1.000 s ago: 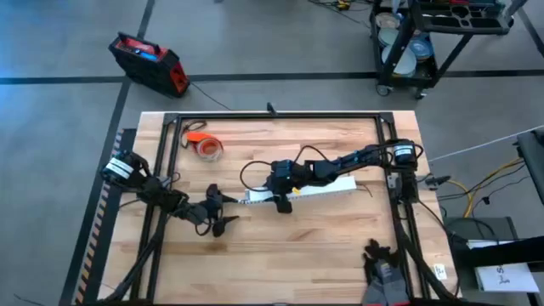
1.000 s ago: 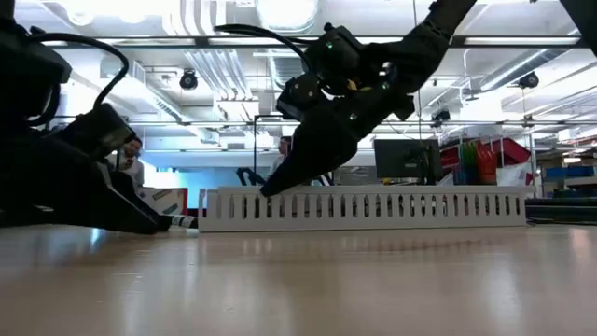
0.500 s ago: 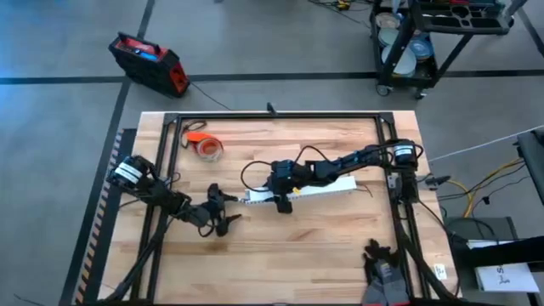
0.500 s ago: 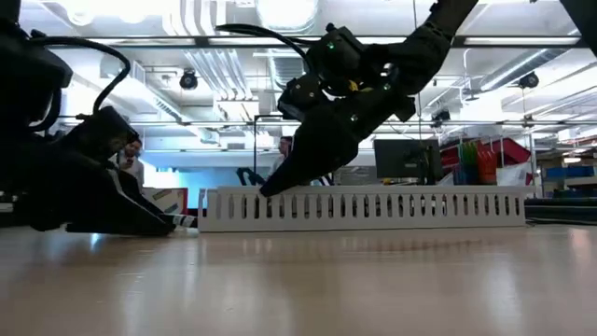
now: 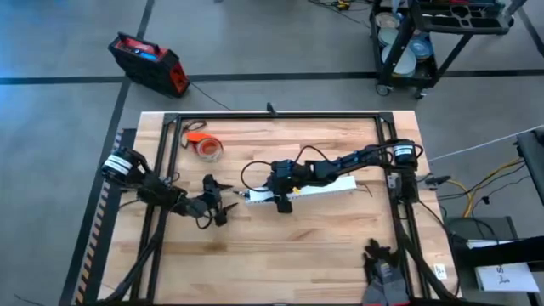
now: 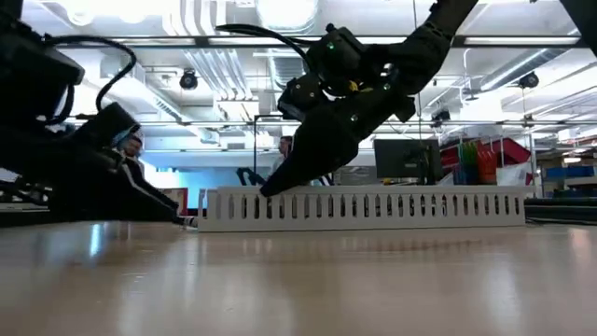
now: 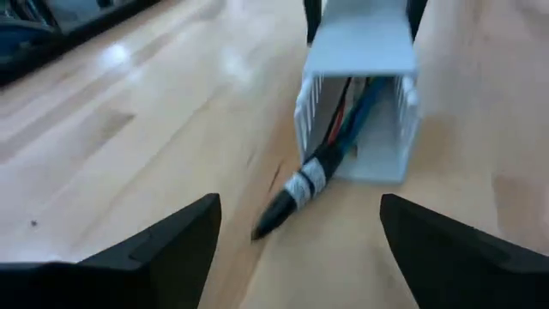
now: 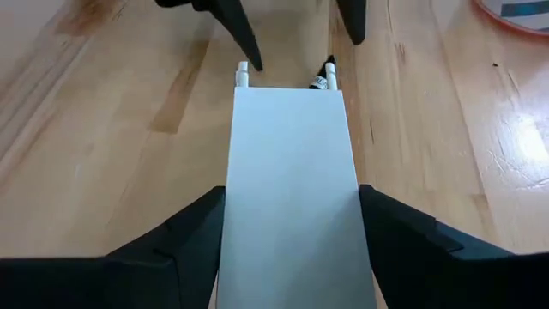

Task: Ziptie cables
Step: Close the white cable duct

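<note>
No text, brand, number or sign can be read in any of the views. A white label (image 7: 302, 184) wraps the dark end of the cables (image 7: 296, 190) where they leave the channel (image 7: 360, 51), but whatever is printed on it is too blurred to make out. White bands on the arms and a paper (image 5: 501, 278) at the high view's lower right corner show marks too small to read.
</note>
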Controlling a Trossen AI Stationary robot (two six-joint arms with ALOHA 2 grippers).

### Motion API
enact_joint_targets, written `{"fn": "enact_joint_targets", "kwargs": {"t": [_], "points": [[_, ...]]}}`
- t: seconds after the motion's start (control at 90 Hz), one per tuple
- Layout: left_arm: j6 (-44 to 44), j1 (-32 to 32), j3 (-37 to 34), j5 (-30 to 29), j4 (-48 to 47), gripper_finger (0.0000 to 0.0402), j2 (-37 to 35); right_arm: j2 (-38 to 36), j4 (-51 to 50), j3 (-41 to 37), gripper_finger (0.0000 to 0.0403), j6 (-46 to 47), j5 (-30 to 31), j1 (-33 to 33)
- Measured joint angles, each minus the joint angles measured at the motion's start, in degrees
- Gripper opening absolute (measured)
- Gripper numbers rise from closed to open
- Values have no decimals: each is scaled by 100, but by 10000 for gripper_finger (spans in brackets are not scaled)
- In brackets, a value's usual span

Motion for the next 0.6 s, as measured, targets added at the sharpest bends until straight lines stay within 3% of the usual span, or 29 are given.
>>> {"fn": "enact_joint_targets", "kwargs": {"t": [0.367, 0.6], "points": [[-33, 158, 608, 28, 43, 309, 587, 0, 1, 0, 223, 10, -8, 0], [127, 456, 931, 137, 89, 334, 1066, -11, -41, -4, 220, -46, -129, -2]]}}
